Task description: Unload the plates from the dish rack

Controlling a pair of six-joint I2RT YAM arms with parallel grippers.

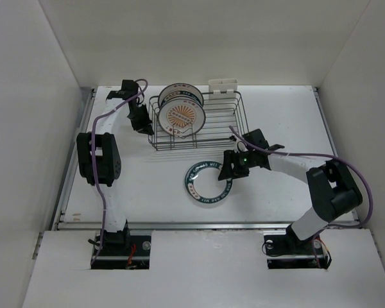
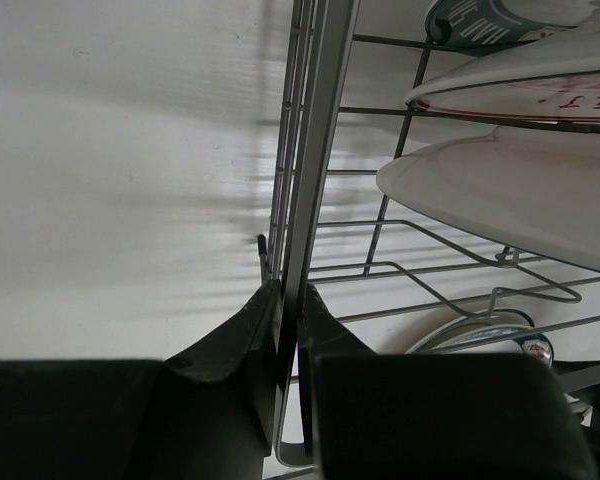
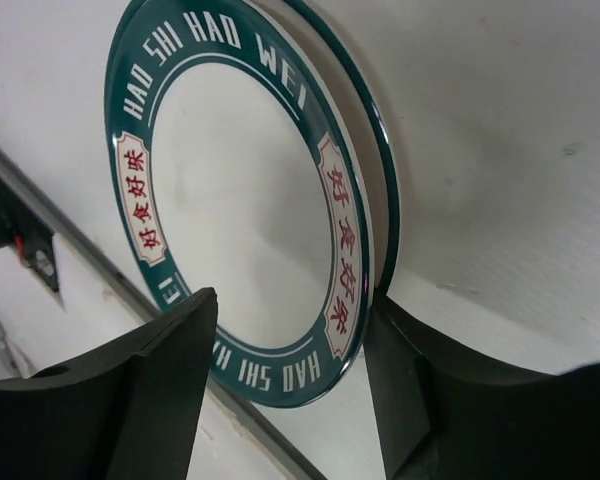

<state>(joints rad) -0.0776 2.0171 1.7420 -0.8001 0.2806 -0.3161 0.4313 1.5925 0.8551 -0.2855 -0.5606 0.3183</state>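
The round white plate with a dark teal rim band [image 1: 204,184] [image 3: 240,190] lies flat on the white table [image 1: 282,122], just in front of the rectangular dark metal wire dish rack [image 1: 221,122] [image 2: 320,100]. White capitals on the band read "HAO SHI HAO WEI" along the top, repeated in part along the bottom. Cream panels at either side carry red Chinese characters. A thin second teal arc shows behind the far edge; whether another plate lies beneath cannot be told. The right gripper [image 1: 226,173] [image 3: 290,370] stands over the plate's right edge with jaws spread, its fingers [image 3: 160,370] on either side of the rim, gripping nothing. In the rack, a white plate with an orange sunburst centre [image 1: 181,117] stands on edge at the left end. A teal-rimmed plate [image 1: 178,95] stands upright behind it, its lettering too small to read. The left gripper [image 1: 144,123] [image 2: 288,300] is clamped on the rack's left rim wire. A small white plastic holder [image 1: 222,85] hangs on the rack's far long side. Purple cables [image 1: 321,156] run along both arms.
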